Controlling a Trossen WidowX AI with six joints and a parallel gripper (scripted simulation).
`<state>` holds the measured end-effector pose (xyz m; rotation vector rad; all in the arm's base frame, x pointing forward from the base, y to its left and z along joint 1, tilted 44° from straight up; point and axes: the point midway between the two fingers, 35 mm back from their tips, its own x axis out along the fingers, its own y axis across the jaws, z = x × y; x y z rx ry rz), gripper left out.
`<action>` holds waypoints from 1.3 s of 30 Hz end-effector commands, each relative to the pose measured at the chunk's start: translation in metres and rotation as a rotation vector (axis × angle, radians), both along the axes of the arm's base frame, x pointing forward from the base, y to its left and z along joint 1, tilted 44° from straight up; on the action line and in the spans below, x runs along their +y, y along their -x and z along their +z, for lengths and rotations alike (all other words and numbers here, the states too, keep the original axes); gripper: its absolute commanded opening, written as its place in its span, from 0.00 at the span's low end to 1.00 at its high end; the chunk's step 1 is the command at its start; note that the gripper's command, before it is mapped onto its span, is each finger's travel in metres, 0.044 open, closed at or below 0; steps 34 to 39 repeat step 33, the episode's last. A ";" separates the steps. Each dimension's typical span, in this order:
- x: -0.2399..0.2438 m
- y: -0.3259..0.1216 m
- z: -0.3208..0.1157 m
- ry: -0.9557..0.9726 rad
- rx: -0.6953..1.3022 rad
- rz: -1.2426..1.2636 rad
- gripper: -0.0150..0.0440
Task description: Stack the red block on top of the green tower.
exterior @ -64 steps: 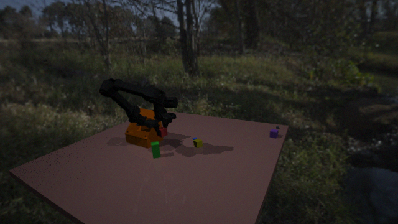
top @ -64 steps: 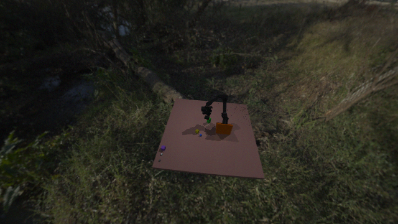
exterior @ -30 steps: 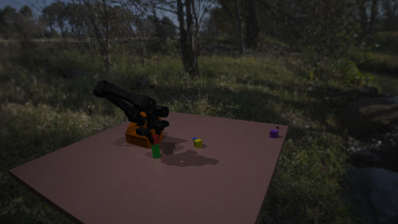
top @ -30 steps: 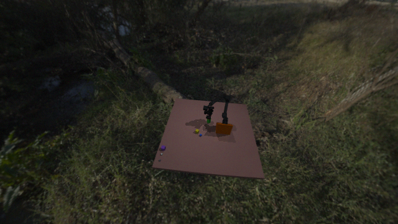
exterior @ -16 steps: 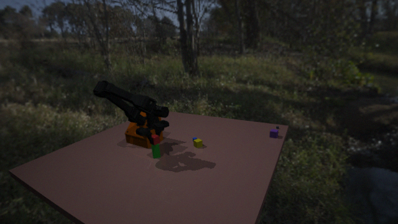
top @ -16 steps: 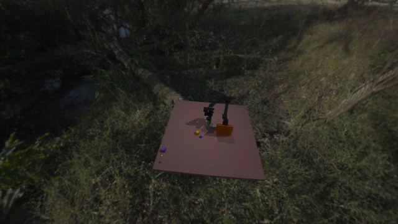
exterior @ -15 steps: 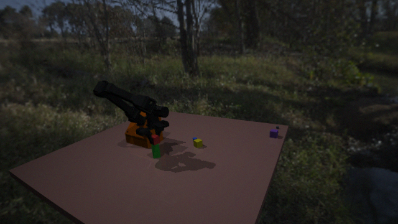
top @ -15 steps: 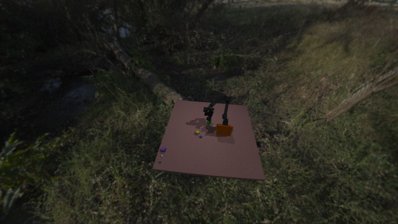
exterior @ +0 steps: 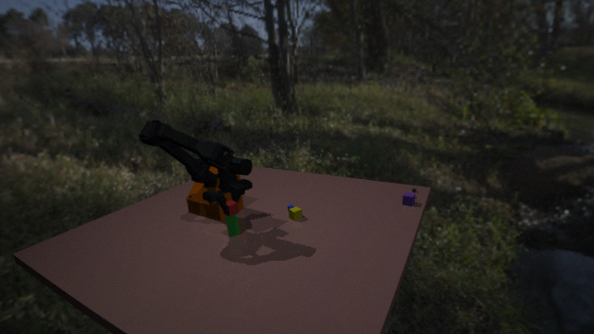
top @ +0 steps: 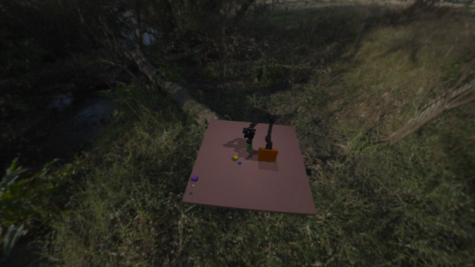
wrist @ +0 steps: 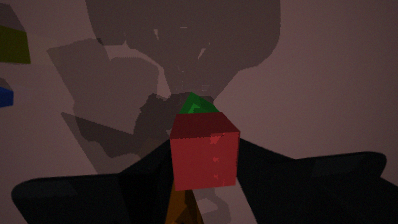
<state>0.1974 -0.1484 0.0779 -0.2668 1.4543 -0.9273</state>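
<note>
Gripper [exterior: 230, 204] is clamping the red block [exterior: 232, 207] between its dark fingers, directly over the green tower [exterior: 232, 224]. In the exterior view the block's underside is sitting at the tower's top; whether they are touching or just apart cannot be told. In the wrist view the red block [wrist: 204, 150] is filling the centre, and only a green corner of the tower [wrist: 196, 105] is peeking out behind its upper edge.

Arm [exterior: 186, 148] is reaching up from the orange base [exterior: 204, 201], elbow raised at left, forearm sloping down to the right, wrist pointing down at the tower.

Going left to right across the exterior view: orange base, then tower with block, then a yellow cube [exterior: 295, 212] with a small blue cube [exterior: 290, 207] touching or just behind it, then a purple cube [exterior: 408, 199] well apart near the far right corner. A tiny dark object beside the purple cube is too small to identify.

Board [exterior: 139, 278] is a flat reddish-brown slab, carrying the arm's shadow right of the tower. Surroundings: dim grass, tree trunks behind, a fallen log in the top view.
</note>
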 end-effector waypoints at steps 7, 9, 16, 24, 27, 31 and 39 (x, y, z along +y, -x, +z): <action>0.000 0.000 0.000 0.000 -0.001 0.001 0.88; 0.000 0.000 0.000 0.000 -0.001 0.001 0.97; 0.000 0.000 0.000 0.000 -0.001 0.001 1.00; 0.000 0.000 0.000 0.000 -0.001 0.001 1.00; 0.000 0.000 0.000 0.000 -0.001 0.001 1.00; 0.000 0.000 0.000 0.000 -0.001 0.001 1.00; 0.000 0.000 0.000 0.000 -0.001 0.001 1.00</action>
